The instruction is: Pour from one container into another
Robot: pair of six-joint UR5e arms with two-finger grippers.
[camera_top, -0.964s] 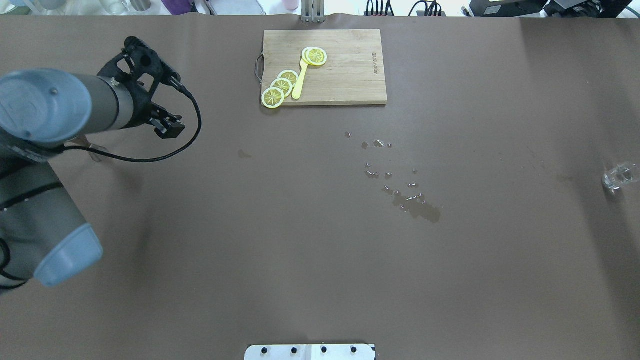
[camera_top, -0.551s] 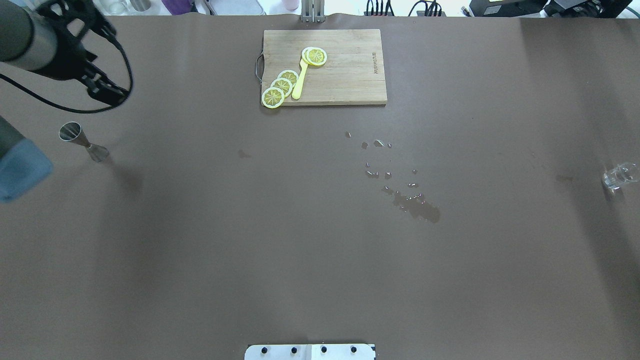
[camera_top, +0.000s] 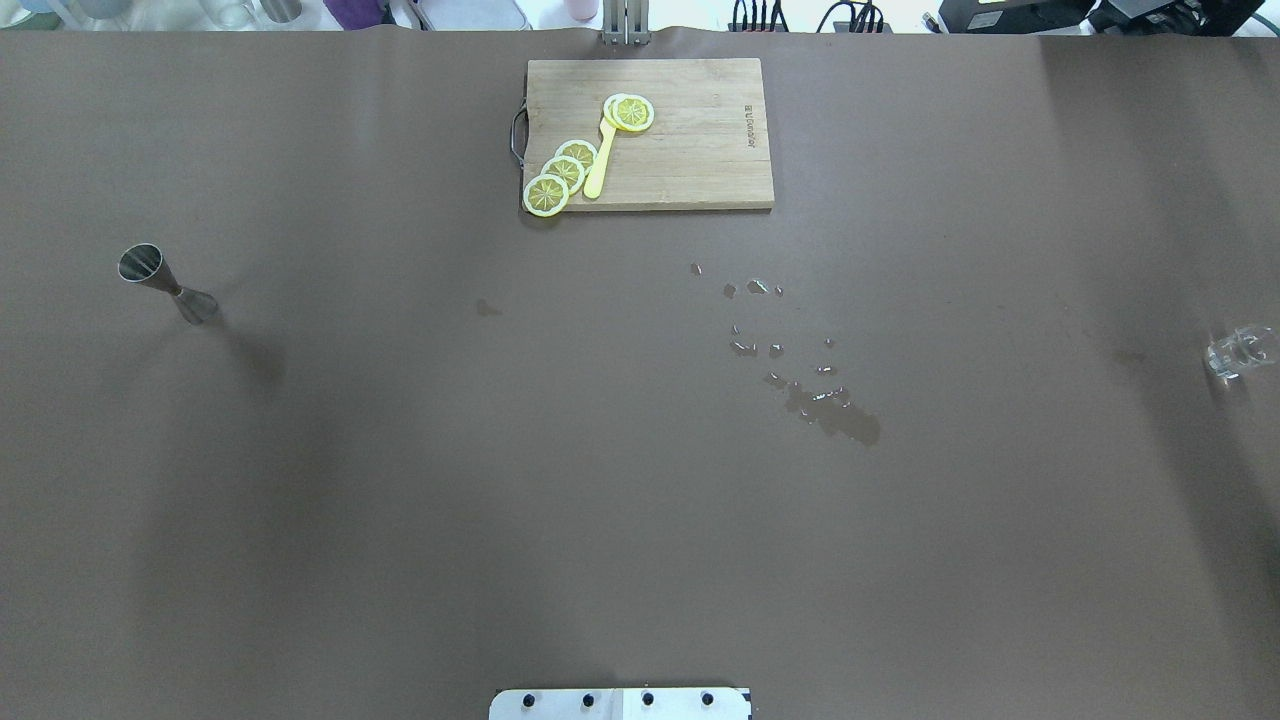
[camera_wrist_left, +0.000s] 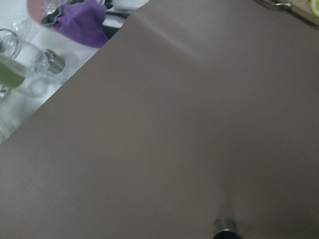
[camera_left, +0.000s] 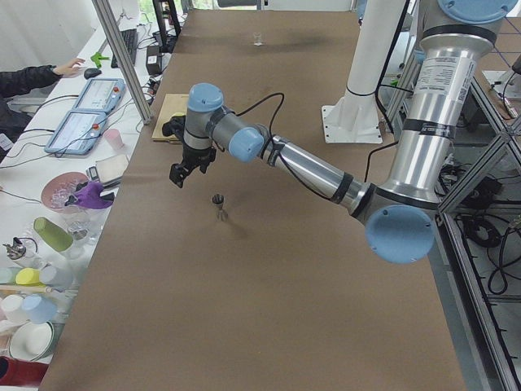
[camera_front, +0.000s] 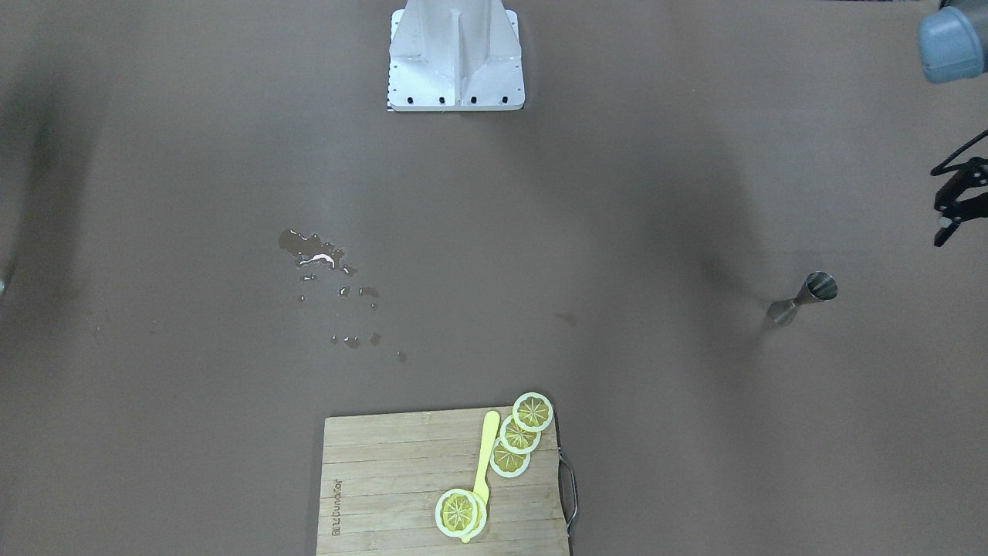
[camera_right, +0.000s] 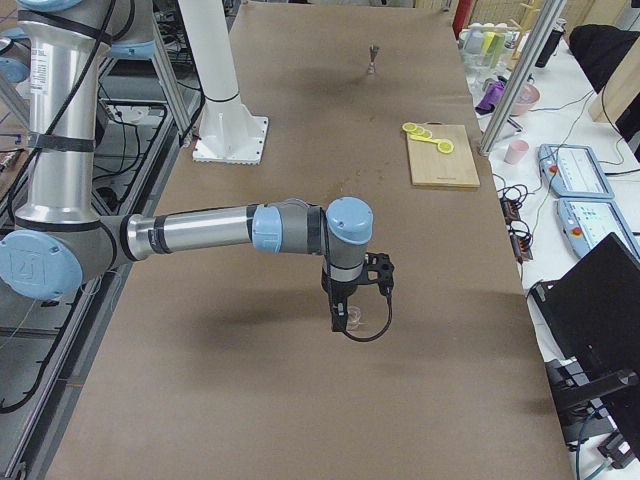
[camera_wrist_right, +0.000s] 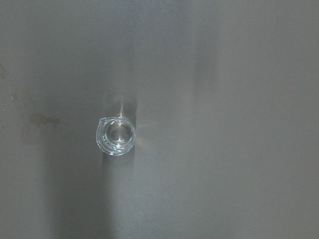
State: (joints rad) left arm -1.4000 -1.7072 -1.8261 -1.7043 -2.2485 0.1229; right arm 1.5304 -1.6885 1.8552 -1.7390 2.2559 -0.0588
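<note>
Hovering beside the upright metal jigger point(camera_left: 218, 205), which stands free on the table point(camera_top: 640, 560) inward of it, the left gripper point(camera_left: 177, 176) seems to hold nothing, its fingers wide open; the glass cup point(camera_wrist_right: 115, 137) sits under the right gripper point(camera_right: 340, 318), its opening unclear.

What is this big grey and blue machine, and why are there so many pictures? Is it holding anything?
It is a robot with two long arms, each ending in a hand with two fingers. All the pictures show one moment, seen by different cameras. Two look down on the brown table, two look along it from its ends, and a small one sits on each wrist.

On the table stands a little metal jigger, a measuring cup shaped like an hourglass. Far from it is a small clear glass cup. There is also a wooden cutting board with yellow lemon slices, and a wet spill in the middle.

The left hand hangs near the jigger, the right hand above the glass cup. Neither holds anything.
</note>
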